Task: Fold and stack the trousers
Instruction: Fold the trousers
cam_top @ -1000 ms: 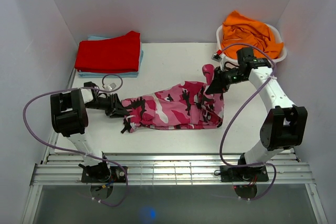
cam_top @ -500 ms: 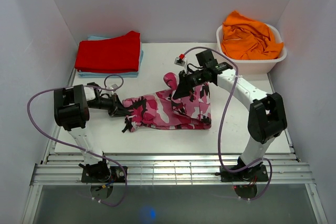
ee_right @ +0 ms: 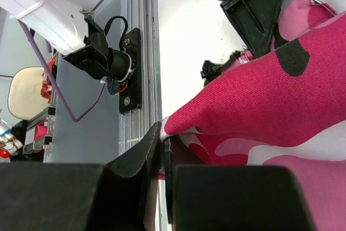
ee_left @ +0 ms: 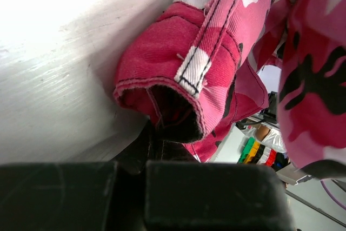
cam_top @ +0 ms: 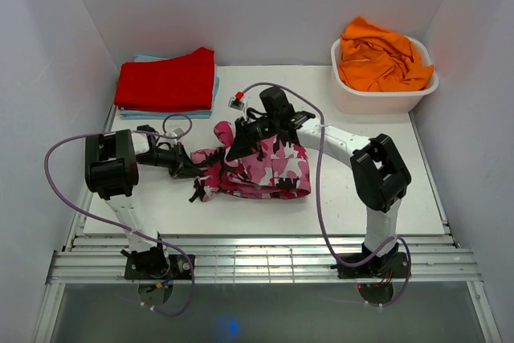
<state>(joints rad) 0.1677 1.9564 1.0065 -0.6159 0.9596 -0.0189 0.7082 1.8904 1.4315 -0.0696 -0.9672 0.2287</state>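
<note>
Pink camouflage trousers (cam_top: pixel 269 168) lie bunched on the white table (cam_top: pixel 361 190), about midway between the two arms. The left gripper (cam_top: pixel 191 169) is clamped on their left end, low at the tabletop (a stitched hem shows in its wrist view). The right gripper (cam_top: pixel 235 146), reaching across from the right, pinches a fold raised above the heap. Farther back, a folded red garment (cam_top: pixel 167 79) sits at left, and an orange garment (cam_top: pixel 377 54) fills a white tub (cam_top: pixel 385 100) at right.

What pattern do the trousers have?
The trousers are pink, white and black camouflage; the top view shows it best.
</note>
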